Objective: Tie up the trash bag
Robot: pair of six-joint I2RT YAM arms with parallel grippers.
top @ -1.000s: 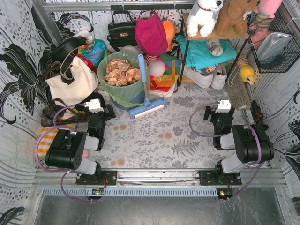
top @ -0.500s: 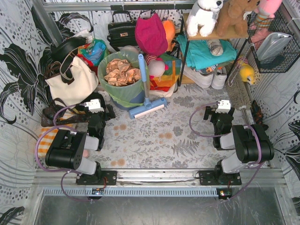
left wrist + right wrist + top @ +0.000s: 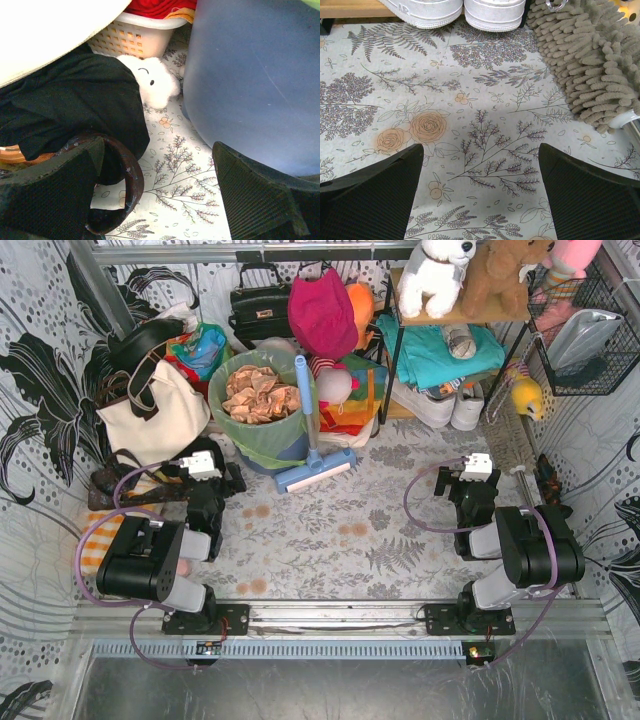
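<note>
While nothing has shifted since a second ago, both arms rest low on the worktop [image 3: 330,540], left jaws and right jaws spread wide, empty. Trash bag [image 3: 250,437] sits open-mouthed in blue bin [image 3: 250,75], just beyond left jaws.

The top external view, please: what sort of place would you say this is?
Probably a staged household closet corner: handbags, plush toys on a shelf, sneakers and a paper-filled trash bag.
</note>
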